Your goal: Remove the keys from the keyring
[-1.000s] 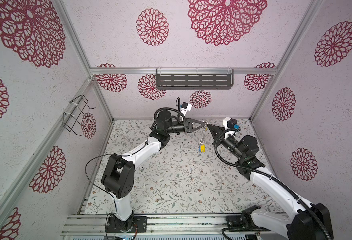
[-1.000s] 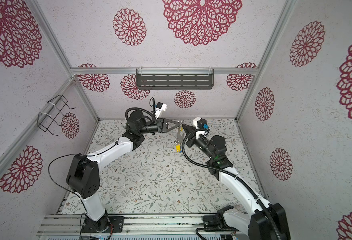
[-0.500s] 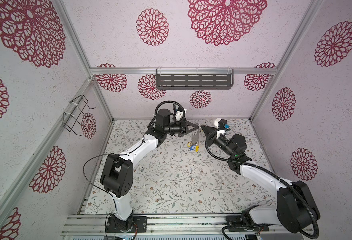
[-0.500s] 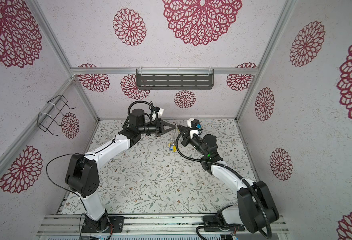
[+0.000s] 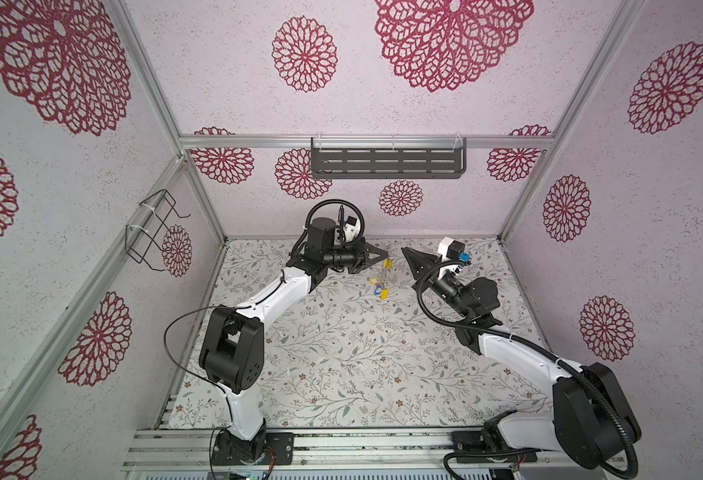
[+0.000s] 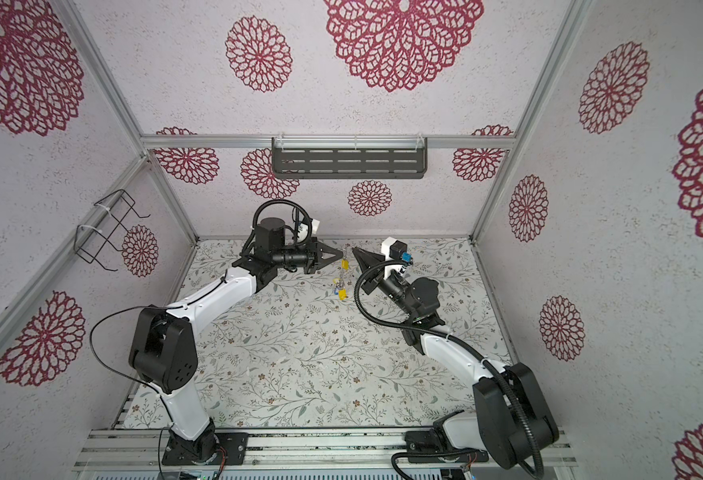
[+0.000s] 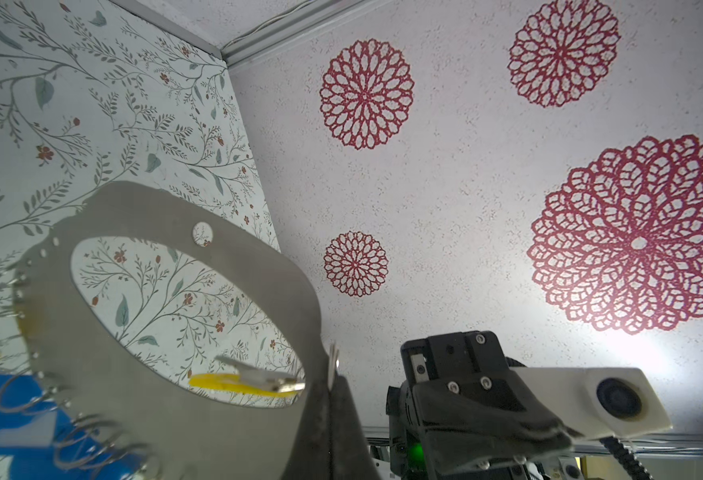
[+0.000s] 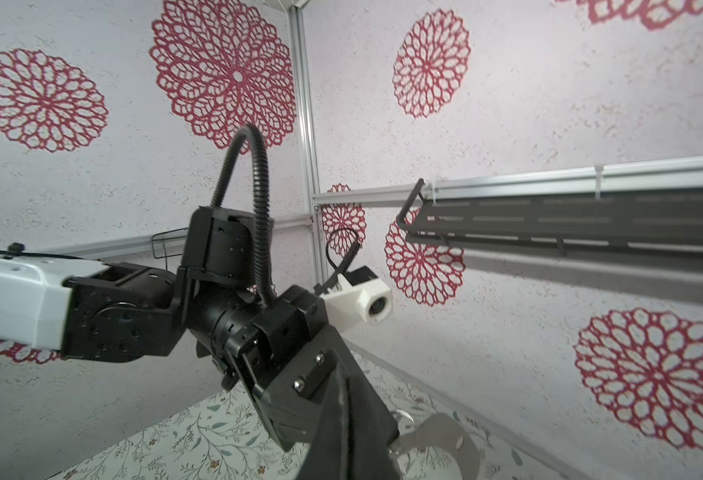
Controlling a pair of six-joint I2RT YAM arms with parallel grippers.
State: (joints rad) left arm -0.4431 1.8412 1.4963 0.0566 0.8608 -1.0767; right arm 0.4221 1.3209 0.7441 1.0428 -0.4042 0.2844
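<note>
The grey keyring (image 5: 384, 271) hangs edge-on from my left gripper (image 5: 384, 254) near the back of the floral table in both top views. My left gripper (image 7: 332, 380) is shut on one end of the keyring (image 7: 166, 428), and a thin silver edge sticks out between its fingertips. Blue and yellow keys (image 5: 378, 287) dangle from the lower rim well above the table. A blue key (image 7: 17, 415) and a yellow key (image 7: 216, 380) show up close. My right gripper (image 5: 403, 250) is shut and holds nothing, a short gap to the right of the keyring (image 6: 343, 273). The right gripper (image 8: 341, 374) points at the left arm.
A black slotted shelf (image 5: 387, 164) hangs on the back wall above both grippers. A wire basket (image 5: 154, 232) is fixed to the left wall. The floral table (image 5: 341, 353) stretches forward to the metal rail (image 5: 341, 440) that carries both arm bases.
The left gripper has shifted a little to the left. The keyring stays hanging from the left gripper. The right gripper stays shut beside it.
</note>
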